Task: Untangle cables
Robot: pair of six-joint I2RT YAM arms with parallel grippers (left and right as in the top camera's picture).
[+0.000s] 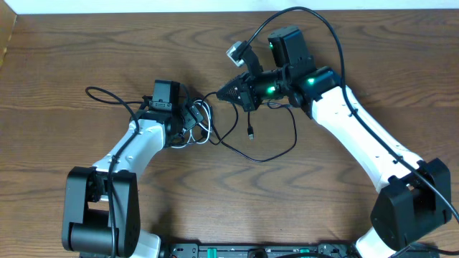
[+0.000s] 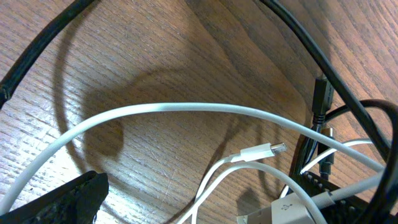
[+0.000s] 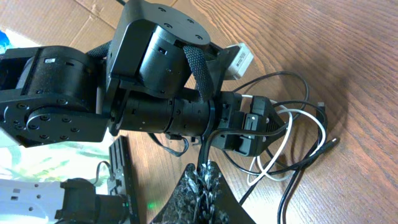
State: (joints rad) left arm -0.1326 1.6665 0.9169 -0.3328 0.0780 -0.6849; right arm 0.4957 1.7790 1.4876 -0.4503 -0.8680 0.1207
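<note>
The white cable (image 1: 204,129) lies in small loops on the wooden table, tangled with the black cable (image 1: 252,158), which loops out to the right. My left gripper (image 1: 192,118) sits low over the white loops, open. In the left wrist view its fingers (image 2: 186,196) straddle white strands (image 2: 186,109); a small white plug (image 2: 264,151) and a white USB plug (image 2: 289,211) lie beside its right finger, with a black plug (image 2: 319,99) behind. My right gripper (image 1: 219,94) is shut on the black cable (image 3: 205,146) just right of the tangle (image 3: 280,155), fingertips (image 3: 208,177) together.
A loose black plug end (image 1: 249,134) lies on the table below the right gripper. A thin black loop (image 1: 107,94) lies left of the left arm. The right arm's thick black wire (image 1: 315,18) arches at the back. The table's far edge is close behind.
</note>
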